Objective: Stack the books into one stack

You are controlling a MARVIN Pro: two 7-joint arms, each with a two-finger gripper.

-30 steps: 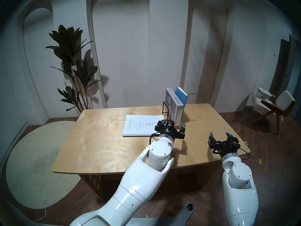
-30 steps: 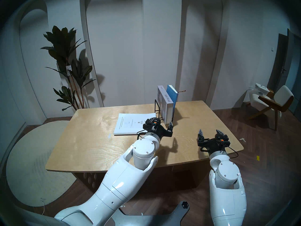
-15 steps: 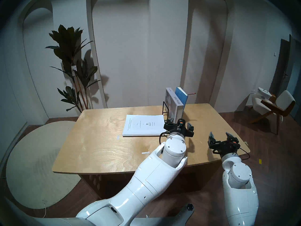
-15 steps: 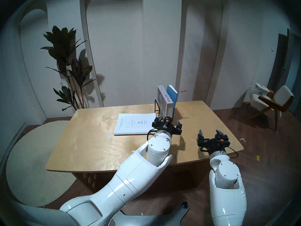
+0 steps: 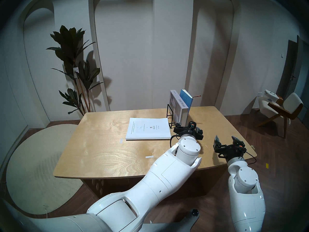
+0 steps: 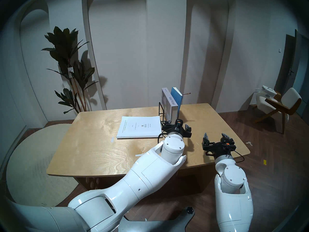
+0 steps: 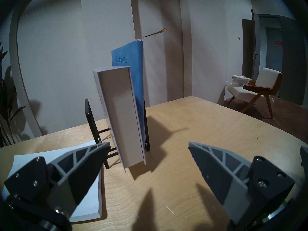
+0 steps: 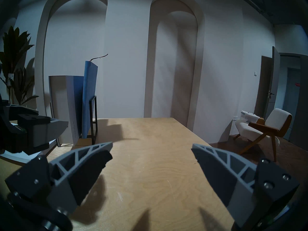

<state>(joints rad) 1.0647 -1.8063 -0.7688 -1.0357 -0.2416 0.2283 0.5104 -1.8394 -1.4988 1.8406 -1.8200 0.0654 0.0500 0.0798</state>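
White book [image 5: 148, 128] flat on desk [image 5: 100, 149], just left of black wire rack [image 5: 169, 115]. Grey book [image 7: 122, 115] upright in rack, tilted a little; blue book [image 7: 133, 59] upright against its right face, ribbon [image 7: 154, 33] sticking out on top. Left end effector [image 7: 149, 146] wide, empty, level in front of grey book's page edge, not touching. Right end effector [image 8: 151, 148] wide, empty, above bare desk to the right, well apart from the books.
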